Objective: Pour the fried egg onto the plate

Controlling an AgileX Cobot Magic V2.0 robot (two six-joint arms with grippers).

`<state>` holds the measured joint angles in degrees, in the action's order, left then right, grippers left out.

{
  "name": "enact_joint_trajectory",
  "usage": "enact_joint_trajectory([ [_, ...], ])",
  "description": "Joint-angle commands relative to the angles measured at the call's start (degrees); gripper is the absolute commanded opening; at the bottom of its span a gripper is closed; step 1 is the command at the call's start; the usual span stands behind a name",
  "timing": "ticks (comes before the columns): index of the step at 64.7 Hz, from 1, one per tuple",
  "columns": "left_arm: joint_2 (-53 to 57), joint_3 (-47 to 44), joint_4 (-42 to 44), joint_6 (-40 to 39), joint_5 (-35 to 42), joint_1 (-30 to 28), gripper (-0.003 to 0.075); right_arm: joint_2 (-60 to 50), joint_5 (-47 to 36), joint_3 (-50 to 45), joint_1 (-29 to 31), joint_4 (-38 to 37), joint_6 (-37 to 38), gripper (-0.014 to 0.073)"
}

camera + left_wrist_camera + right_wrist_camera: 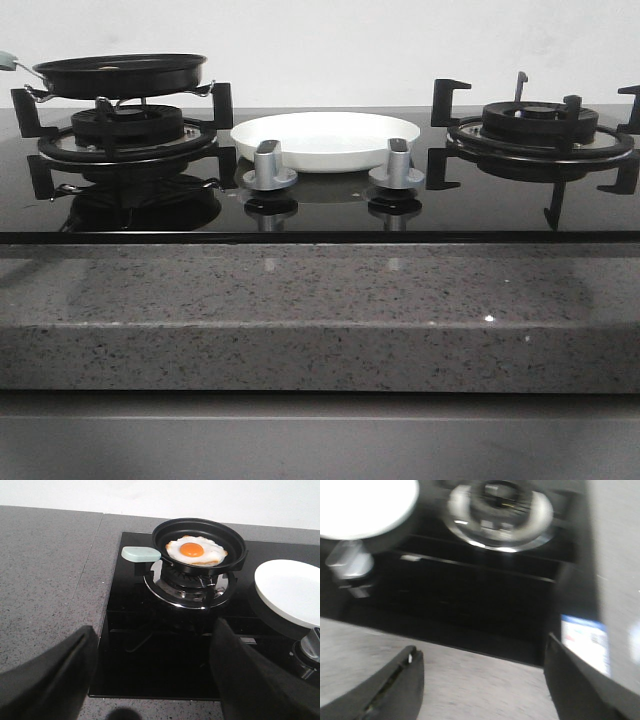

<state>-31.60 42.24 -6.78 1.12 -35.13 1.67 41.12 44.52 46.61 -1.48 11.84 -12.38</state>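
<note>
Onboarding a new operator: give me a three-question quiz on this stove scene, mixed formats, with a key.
1. True or false: the egg already lies on the plate.
2. Which burner holds the pan? A) left B) right C) neither
3. Fill in: both grippers, left gripper and right gripper, hold ____.

Key: 1. False, it lies in the pan. 2. A. 3. Nothing; both are open.
</note>
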Motion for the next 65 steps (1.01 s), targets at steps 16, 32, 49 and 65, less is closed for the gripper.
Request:
enact_joint_trajectory([
  [16,-0.6,2.0,-0.7,-0.4,4.7,0.0,0.0481,13.9,0.1,11.6,-10.3,6.7,-5.8,0.0528],
  [32,-0.6,2.0,-0.7,-0.4,4.7,0.0,0.0481,29.0,5.4,24.2,-11.5,9.7,-5.3,0.0390],
  [49,-0.6,2.0,-0.7,-0.4,4.7,0.0,0.0481,45.0,11.4,40.4,-10.7,9.5,1.5,0.0316],
  [65,-0.6,2.0,-0.7,-0.4,4.7,0.0,0.0481,60.5,20.8,56.5,-8.4,9.4,7.3,0.0316],
])
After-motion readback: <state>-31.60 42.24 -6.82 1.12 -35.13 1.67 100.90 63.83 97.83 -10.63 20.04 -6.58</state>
